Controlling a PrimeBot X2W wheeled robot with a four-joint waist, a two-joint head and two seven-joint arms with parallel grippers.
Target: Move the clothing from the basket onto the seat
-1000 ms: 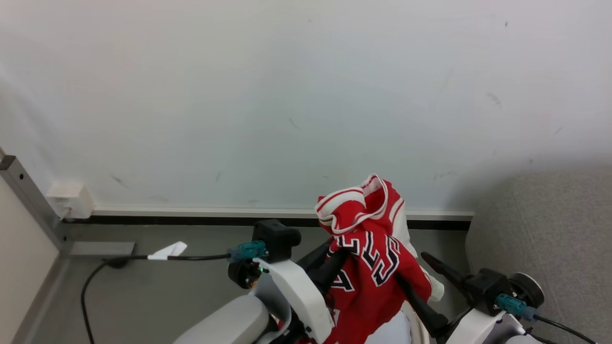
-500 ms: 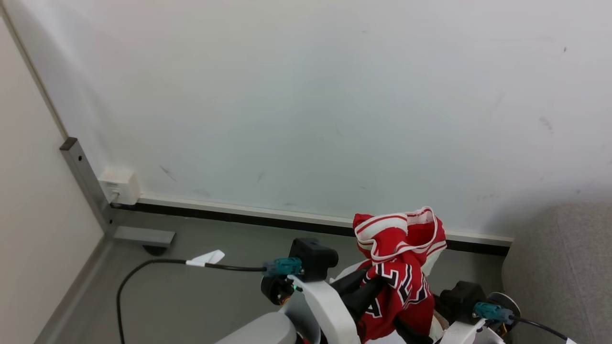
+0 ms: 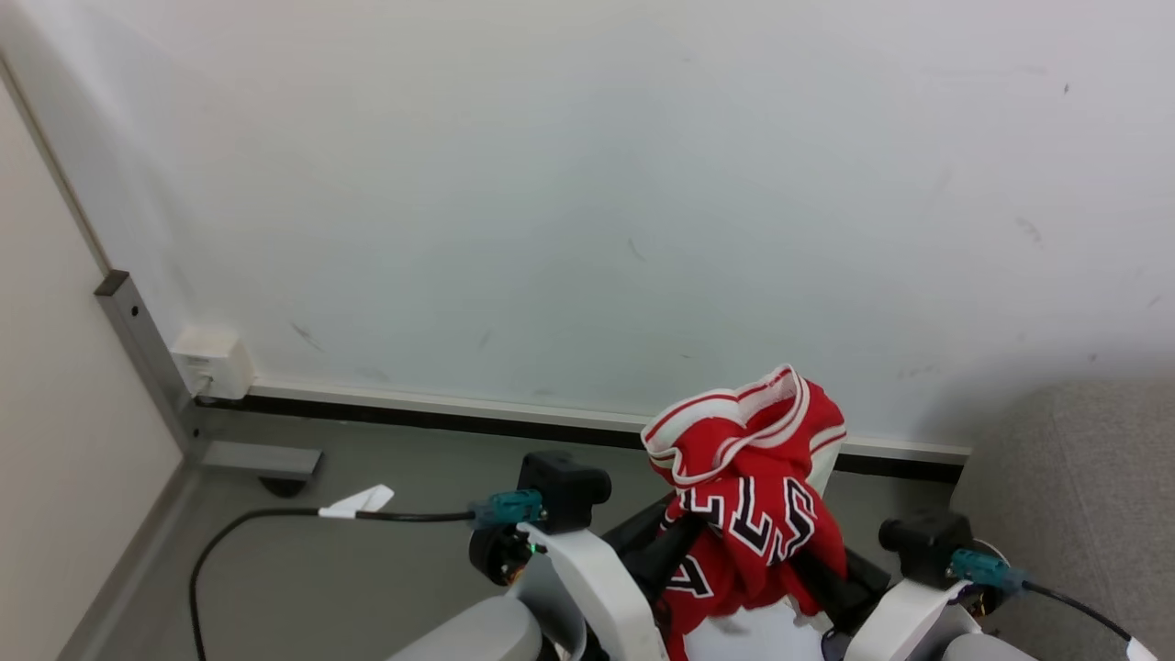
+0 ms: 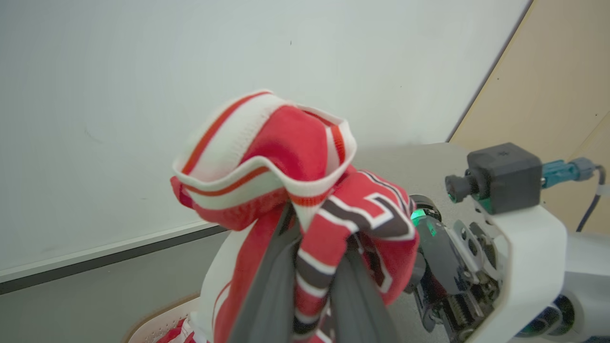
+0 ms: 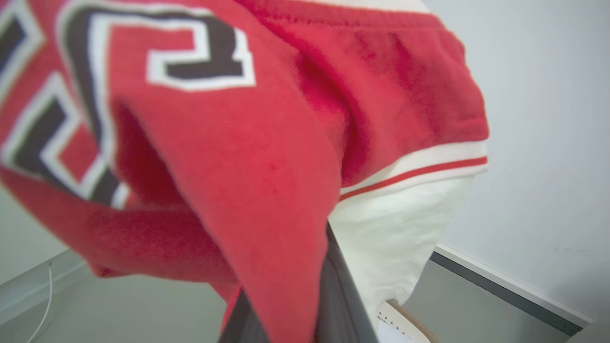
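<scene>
The clothing (image 3: pixel 744 496), a red jersey with black white-outlined letters and white-striped trim, hangs bunched in the air in front of the wall. My left gripper (image 3: pixel 663 543) is shut on it from the left; in the left wrist view its fingers (image 4: pixel 269 286) pinch the cloth (image 4: pixel 305 190) between them. My right gripper (image 3: pixel 831 576) is closed on the jersey's lower right side, and red cloth (image 5: pixel 228 143) drapes over its fingers (image 5: pixel 336 290). A bit of the basket rim (image 4: pixel 159 318) (image 5: pixel 405 320) shows below. The grey seat (image 3: pixel 1083 496) lies to the right.
A white wall with a dark baseboard (image 3: pixel 441 418) stands close ahead. A metal post (image 3: pixel 138 353) and a wall box (image 3: pixel 211 363) sit at the left corner. A black cable (image 3: pixel 248 523) runs across the grey floor.
My right gripper's fingers, spread wide beside the jersey a second ago, have closed on its lower right side. The left gripper still holds the jersey. The head camera has shifted.
</scene>
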